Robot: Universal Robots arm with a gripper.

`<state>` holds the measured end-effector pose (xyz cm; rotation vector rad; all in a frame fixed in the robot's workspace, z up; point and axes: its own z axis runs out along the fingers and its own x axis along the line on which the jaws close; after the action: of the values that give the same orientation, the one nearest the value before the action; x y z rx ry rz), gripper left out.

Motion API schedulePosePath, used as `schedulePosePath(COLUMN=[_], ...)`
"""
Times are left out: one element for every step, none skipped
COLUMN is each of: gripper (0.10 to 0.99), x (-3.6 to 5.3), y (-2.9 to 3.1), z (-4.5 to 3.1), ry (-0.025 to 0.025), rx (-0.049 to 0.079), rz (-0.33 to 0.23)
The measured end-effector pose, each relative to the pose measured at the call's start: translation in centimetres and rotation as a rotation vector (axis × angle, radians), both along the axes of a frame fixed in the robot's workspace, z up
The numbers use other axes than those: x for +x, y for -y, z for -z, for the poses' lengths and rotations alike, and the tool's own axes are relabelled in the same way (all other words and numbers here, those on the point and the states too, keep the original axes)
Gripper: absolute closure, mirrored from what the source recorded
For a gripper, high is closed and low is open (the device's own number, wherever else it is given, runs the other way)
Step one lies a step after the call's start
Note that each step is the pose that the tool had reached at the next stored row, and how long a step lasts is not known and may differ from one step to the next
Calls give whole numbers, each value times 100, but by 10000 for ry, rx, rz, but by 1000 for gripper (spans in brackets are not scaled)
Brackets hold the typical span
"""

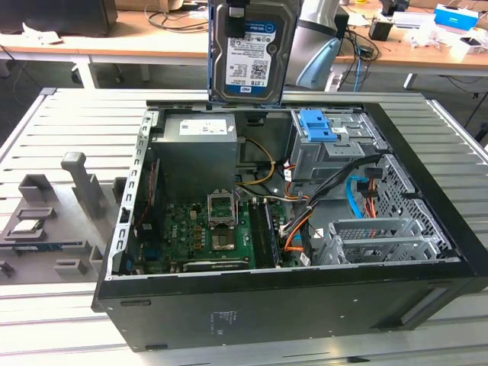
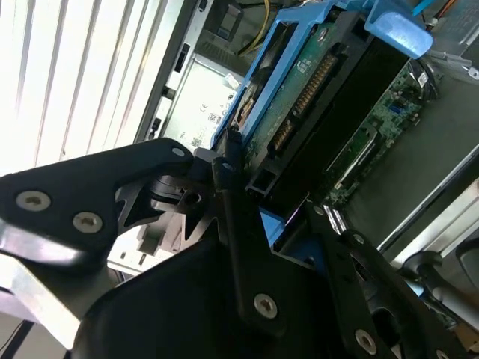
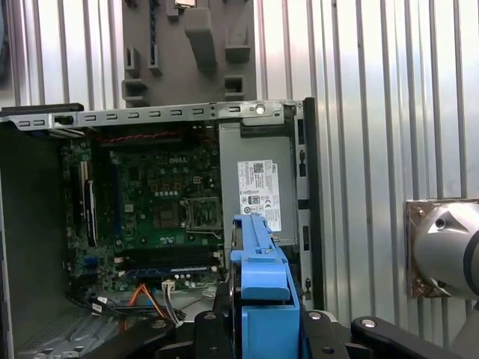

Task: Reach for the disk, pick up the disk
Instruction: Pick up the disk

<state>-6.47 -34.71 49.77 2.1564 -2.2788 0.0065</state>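
The gripper (image 2: 269, 206) jaws pinch the hard disk (image 1: 248, 53) — seemingly by its blue rail — holding it upright, clear of the open computer case (image 1: 305, 305).

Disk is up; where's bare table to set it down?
Bare slatted table: the strip behind the gray fixture, and the near corner on the exterior view's left of the case. Below the disk the case is crowded: cables around the drive cage.

Open computer case (image 1: 305, 305) on slatted table (image 1: 69, 122), green motherboard (image 1: 191, 229) inside
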Motion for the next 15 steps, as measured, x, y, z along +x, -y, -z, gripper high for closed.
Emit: schedulePosePath(gripper=[722, 722, 722, 722, 722, 722, 722, 722, 722, 722, 722, 722, 722, 722, 722], x=[0, 0, 0, 0, 0, 1, 0, 0, 0, 0, 0, 0, 0, 1, 0], y=[26, 46, 66, 86, 124, 148, 167, 197, 218, 233, 253, 269, 290, 306, 329], z=[0, 1, 0, 0, 0, 0, 1, 0, 0, 0, 0, 1, 1, 1, 0], ry=[0, 1, 0, 1, 0, 0, 1, 0, 0, 0, 0, 1, 1, 1, 0], rx=[1, 1, 1, 1, 1, 1, 1, 0, 1, 1, 1, 1, 2, 2, 1], rz=[-1, 0, 0, 0, -1, -1, -1, 0, 0, -1, -1, -1, 0, -1, -1])
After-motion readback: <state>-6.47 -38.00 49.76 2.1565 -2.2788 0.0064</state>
